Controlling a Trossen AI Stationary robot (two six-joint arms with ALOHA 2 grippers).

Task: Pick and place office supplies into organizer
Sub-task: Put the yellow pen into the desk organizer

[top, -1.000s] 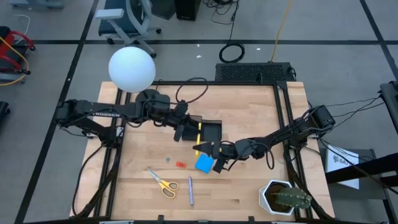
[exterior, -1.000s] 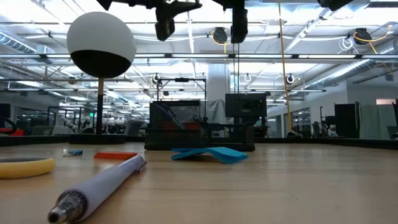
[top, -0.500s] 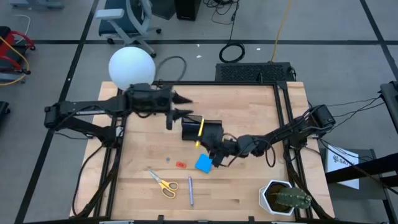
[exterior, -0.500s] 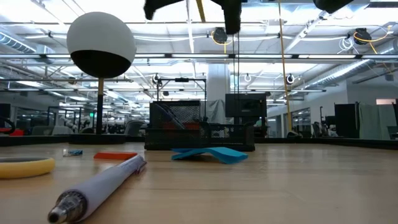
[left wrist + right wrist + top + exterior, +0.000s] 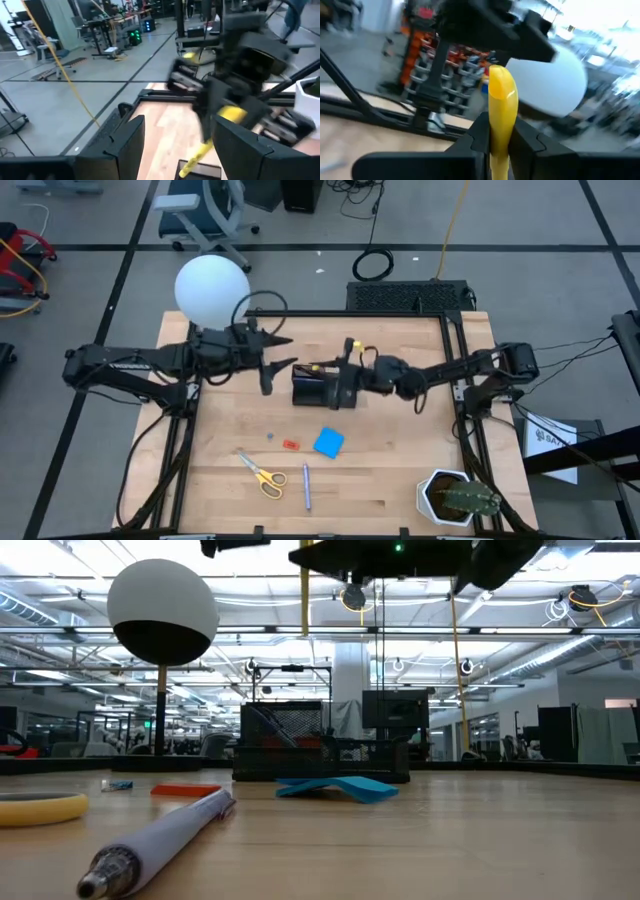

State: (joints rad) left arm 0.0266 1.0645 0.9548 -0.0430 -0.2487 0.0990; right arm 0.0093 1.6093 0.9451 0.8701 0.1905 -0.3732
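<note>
My right gripper (image 5: 340,375) hovers over the black organizer (image 5: 312,389), shut on a yellow pen (image 5: 500,95). The left wrist view shows that pen (image 5: 196,156) slanting down toward the organizer (image 5: 202,169). My left gripper (image 5: 290,350) is open, left of the organizer and above the table. A blue square pad (image 5: 328,443), a red piece (image 5: 290,444), a tiny blue pin (image 5: 269,436), yellow-handled scissors (image 5: 262,473) and a slim pen (image 5: 306,487) lie flat on the wood nearer the front. My right gripper pinches the yellow pen's barrel (image 5: 499,127) between its two fingers. The fingers come roughly level from the table's right and lie across the pen. The pen is lifted clear; its lower end (image 5: 187,167) slants down over the organizer.
A lamp with a white globe (image 5: 212,290) stands at the far left corner, close behind my left arm. A white potted cactus (image 5: 458,498) sits at the near right corner. Bare wood lies right of the blue pad.
My right gripper has carried the yellow pen from beside the blue pad toward the far edge, and now holds it over the organizer. It has turned on the way. My left gripper has drawn back from the organizer toward the table's left and far edge.
</note>
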